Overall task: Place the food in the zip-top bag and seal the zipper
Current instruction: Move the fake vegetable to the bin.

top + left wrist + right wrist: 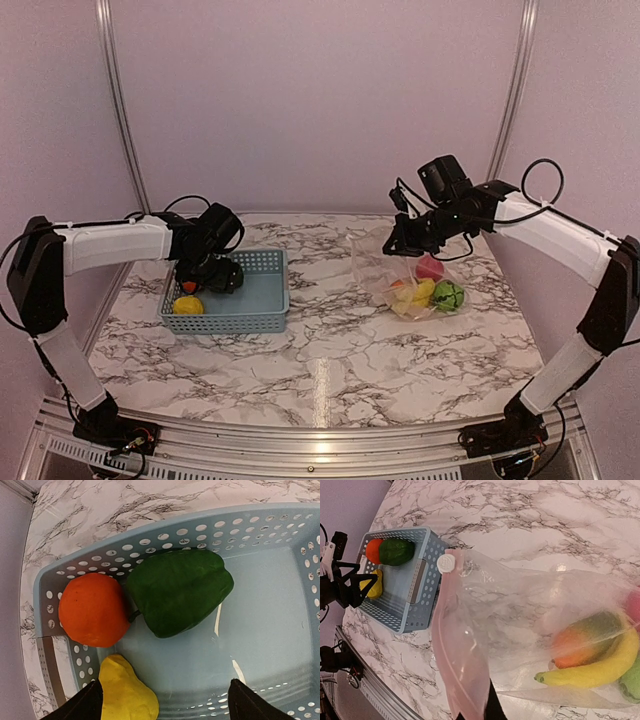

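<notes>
Over the near left corner of the grey-blue basket [280, 530] my left gripper [165, 711] hangs open, with nothing held. A yellow lemon [127, 692] lies against its left finger [75, 707]. Farther in lie an orange [92, 609] and a green pepper [180, 590]. My right gripper [487, 707] is shut on the pinkish zipper [452, 655] of the zip-top bag [530, 610] and holds its mouth up. A banana [600, 670], a mango [585, 640], a red apple [430, 266] and a green melon [448, 296] are in the bag.
The basket [262, 300] stands at the table's left, the bag [385, 275] at the right, with bare marble between them. A white slider [446, 563] sits at the far end of the zipper. Purple walls and metal rails close off the table's back and sides.
</notes>
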Robot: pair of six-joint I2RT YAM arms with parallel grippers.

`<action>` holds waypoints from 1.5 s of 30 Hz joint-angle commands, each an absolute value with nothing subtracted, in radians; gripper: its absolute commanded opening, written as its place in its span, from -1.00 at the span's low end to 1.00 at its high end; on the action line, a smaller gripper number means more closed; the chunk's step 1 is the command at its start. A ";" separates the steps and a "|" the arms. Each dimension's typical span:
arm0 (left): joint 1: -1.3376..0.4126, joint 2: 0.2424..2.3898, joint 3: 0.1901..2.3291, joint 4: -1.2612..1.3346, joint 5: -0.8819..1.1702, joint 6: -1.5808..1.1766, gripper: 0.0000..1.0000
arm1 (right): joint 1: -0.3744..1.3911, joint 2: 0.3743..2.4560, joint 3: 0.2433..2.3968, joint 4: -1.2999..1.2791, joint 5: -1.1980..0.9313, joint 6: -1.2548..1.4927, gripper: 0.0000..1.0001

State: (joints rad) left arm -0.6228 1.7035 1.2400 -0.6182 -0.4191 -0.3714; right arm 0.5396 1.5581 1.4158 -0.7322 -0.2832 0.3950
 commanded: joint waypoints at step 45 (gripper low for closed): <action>-0.518 1.920 1.346 -0.482 -0.175 -0.017 0.87 | 0.551 1.461 1.344 -0.698 -0.313 0.467 -1.00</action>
